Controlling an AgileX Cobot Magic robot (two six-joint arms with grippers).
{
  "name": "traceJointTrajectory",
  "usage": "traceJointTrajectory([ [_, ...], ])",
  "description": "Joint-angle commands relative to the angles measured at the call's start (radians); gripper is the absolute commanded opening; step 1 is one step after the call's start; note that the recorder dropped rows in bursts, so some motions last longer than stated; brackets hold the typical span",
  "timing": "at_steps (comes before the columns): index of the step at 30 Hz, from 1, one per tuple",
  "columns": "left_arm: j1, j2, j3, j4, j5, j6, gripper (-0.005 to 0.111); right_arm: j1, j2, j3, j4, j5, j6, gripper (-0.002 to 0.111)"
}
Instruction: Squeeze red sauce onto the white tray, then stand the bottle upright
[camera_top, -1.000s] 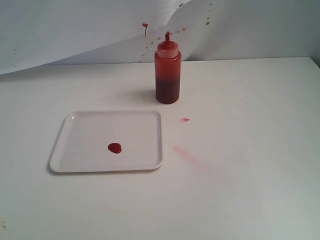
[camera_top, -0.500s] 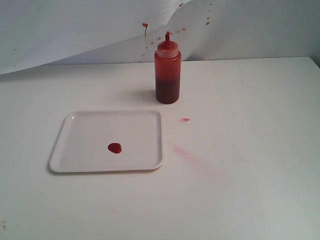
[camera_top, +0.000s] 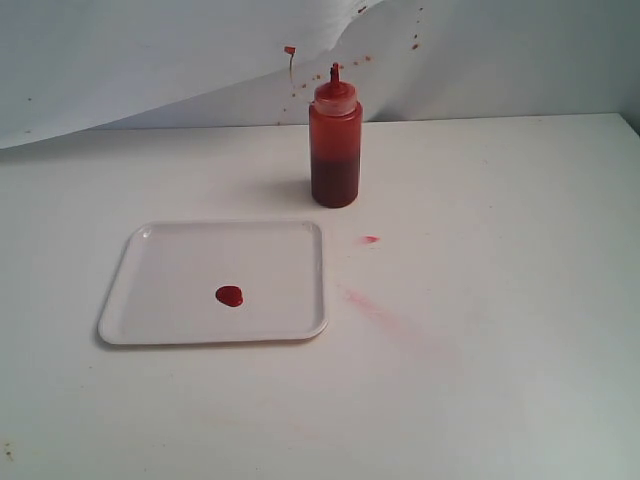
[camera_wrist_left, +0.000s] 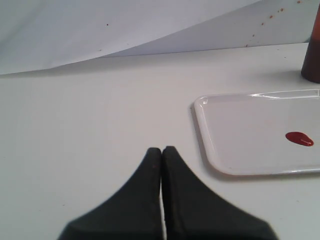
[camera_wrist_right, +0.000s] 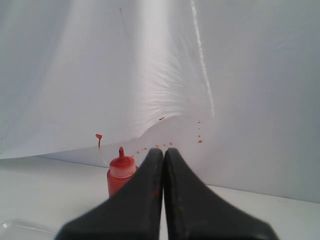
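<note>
The bottle (camera_top: 335, 145) stands upright on the table behind the white tray (camera_top: 170, 320). A rounded blob of red sauce (camera_top: 229, 296) lies on the tray. In the left wrist view my left gripper (camera_wrist_left: 162, 149) is shut and empty, off the tray's corner (camera_wrist_left: 210, 150), with the sauce blob (camera_wrist_left: 299, 138) and the bottle's base (camera_wrist_left: 312, 60) further off. My right gripper (camera_wrist_right: 163, 150) is shut and empty, apart from the bottle (camera_wrist_right: 119, 176). Neither gripper shows in the exterior view.
A faint pinkish-red smear (camera_top: 372, 306) and a small red spot (camera_top: 370, 239) mark the table to the right of the tray. Red specks (camera_top: 360, 60) dot the white backdrop sheet behind the bottle.
</note>
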Motion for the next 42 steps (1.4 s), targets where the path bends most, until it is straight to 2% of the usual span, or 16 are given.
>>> traceJointTrajectory([
  [1, 0.001, -0.003, 0.005, -0.009, -0.017, -0.012, 0.0, -0.003, -0.005, 0.005, 0.002, -0.006, -0.002, 0.0],
  [18, 0.001, -0.003, 0.005, -0.009, -0.017, -0.01, 0.0, -0.003, -0.005, 0.005, 0.002, -0.006, 0.0, 0.0],
  [28, 0.001, -0.003, 0.005, -0.009, -0.017, -0.01, 0.0, -0.006, -0.014, 0.005, -0.002, -0.069, -0.002, 0.0],
  [31, 0.001, -0.003, 0.005, -0.009, -0.017, -0.01, 0.0, -0.057, -0.064, 0.005, -0.002, -0.056, -0.002, 0.0],
  [38, 0.001, -0.003, 0.005, -0.009, -0.017, -0.01, 0.0, -0.311, -0.327, 0.005, -0.002, 0.02, -0.002, 0.0],
  [42, 0.001, -0.003, 0.005, -0.009, -0.017, -0.005, 0.0, -0.353, -0.449, 0.005, -0.065, 0.01, -0.011, 0.0],
])
